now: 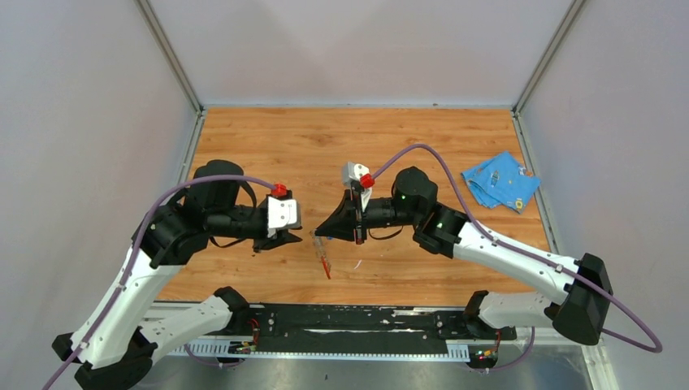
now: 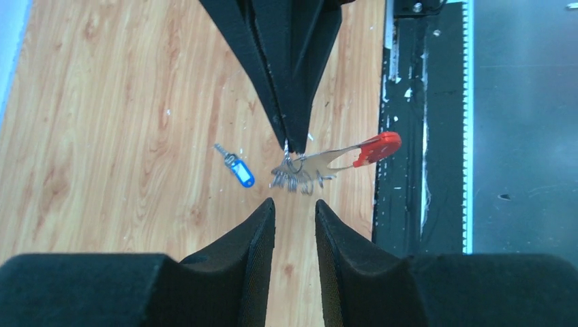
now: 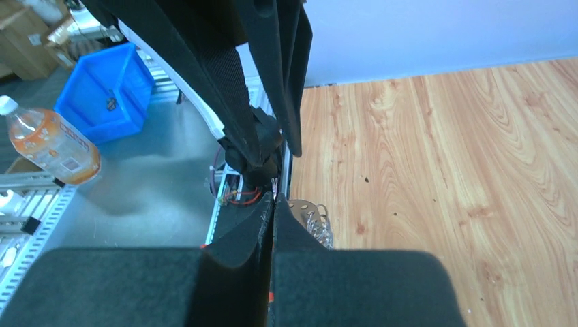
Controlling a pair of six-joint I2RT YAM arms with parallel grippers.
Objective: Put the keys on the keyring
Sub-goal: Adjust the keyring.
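Note:
The keyring (image 2: pixel 341 158) is a silvery strap with a red end and a cluster of small metal rings. It hangs above the table from my right gripper (image 2: pixel 287 143), which is shut on its ring end. In the top view the keyring (image 1: pixel 324 258) dangles between the two arms. My left gripper (image 2: pixel 295 208) stands open just short of the rings, with nothing between its fingers. A blue-headed key (image 2: pixel 236 166) lies on the wood to the right of the rings. In the right wrist view the shut right gripper (image 3: pixel 274 199) hides most of the keyring (image 3: pixel 310 212).
A crumpled blue cloth (image 1: pixel 500 180) lies at the table's back right. The black base rail (image 1: pixel 349 321) runs along the near edge. Off the table stand a blue bin (image 3: pixel 102 92) and an orange drink bottle (image 3: pixel 51 143).

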